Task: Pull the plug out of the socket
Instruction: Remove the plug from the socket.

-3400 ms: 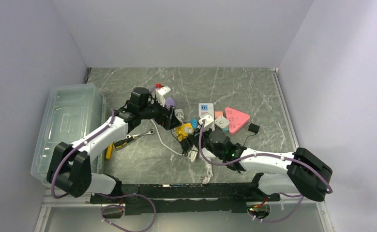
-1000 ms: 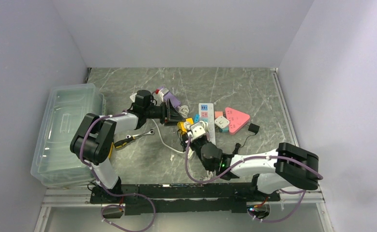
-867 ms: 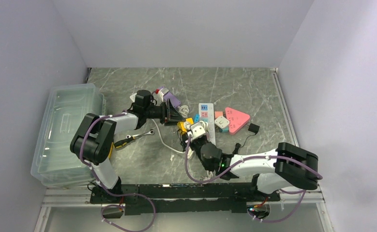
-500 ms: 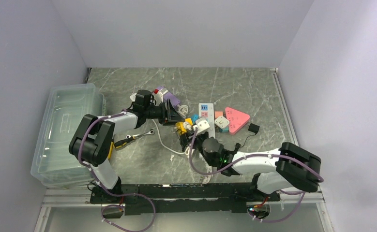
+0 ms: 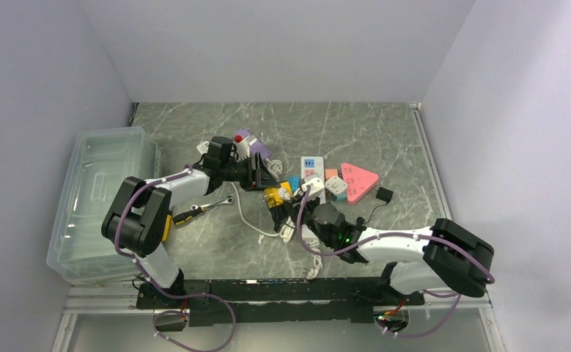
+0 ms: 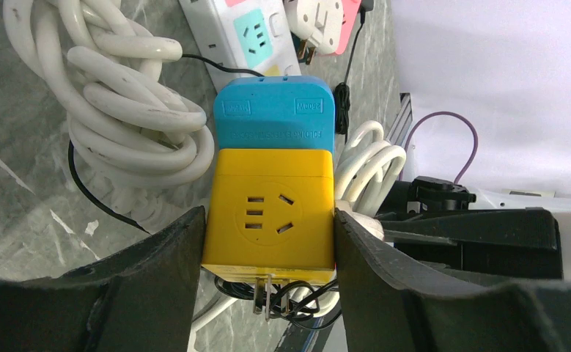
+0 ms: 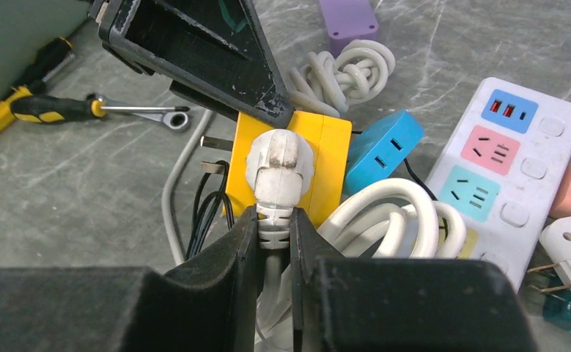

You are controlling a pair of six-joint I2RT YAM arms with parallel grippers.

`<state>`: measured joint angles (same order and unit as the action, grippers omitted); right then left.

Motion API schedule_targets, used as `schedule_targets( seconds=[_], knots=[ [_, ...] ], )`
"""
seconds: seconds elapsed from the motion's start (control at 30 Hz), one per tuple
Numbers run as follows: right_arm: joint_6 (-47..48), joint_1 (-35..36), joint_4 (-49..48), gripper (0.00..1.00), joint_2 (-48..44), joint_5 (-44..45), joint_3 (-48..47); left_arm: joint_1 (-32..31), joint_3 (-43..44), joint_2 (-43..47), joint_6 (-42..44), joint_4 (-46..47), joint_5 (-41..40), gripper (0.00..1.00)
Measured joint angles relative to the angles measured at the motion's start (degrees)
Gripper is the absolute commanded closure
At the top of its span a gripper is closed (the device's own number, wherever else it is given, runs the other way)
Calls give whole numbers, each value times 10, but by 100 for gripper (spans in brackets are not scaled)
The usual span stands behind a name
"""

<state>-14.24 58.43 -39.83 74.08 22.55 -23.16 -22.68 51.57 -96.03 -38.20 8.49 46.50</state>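
Note:
A yellow socket cube (image 6: 267,220), with a separate blue adapter (image 6: 273,114) beyond it, sits between the jaws of my left gripper (image 6: 267,246). Both fingers (image 6: 157,279) press its sides. A white plug (image 7: 278,165) stands in the cube's (image 7: 326,158) side face. My right gripper (image 7: 273,227) is shut on the plug's ribbed neck, and the white cable runs down between its jaws. From above, the cube (image 5: 273,196) lies mid-table, with the left gripper (image 5: 266,182) on one side and the right arm on the other. The plug's pins are hidden.
White cable coils (image 7: 348,73), a white power strip (image 7: 509,161), a purple block (image 7: 348,15), a wrench (image 7: 143,110) and a screwdriver (image 7: 33,110) crowd round the cube. A pink triangular strip (image 5: 359,180) lies to the right. A clear bin (image 5: 102,198) stands at the left.
The right gripper has barely moved, still gripping the plug. The cube in the left gripper shifted slightly towards the near edge.

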Motion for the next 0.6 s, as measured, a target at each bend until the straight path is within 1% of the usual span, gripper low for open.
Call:
schedule_targets(
  seconds=[0.07, 0.23, 0.4, 0.5, 0.6],
  knots=[
    [12, 16, 0, 100, 5, 18, 0, 0, 0, 0, 6, -9, 0, 100],
    [63, 67, 0, 100, 45, 96, -21, 0, 0, 0, 23, -35, -5, 100],
    [101, 96, -2, 100, 82, 158, -44, 4, 0, 0, 33, -45, -12, 100],
    [102, 98, -1, 100, 83, 165, -45, 4, 0, 0, 36, -45, -12, 100],
    [87, 86, 4, 100, 79, 152, -45, 4, 1, 0, 38, -48, -15, 100]
  ],
)
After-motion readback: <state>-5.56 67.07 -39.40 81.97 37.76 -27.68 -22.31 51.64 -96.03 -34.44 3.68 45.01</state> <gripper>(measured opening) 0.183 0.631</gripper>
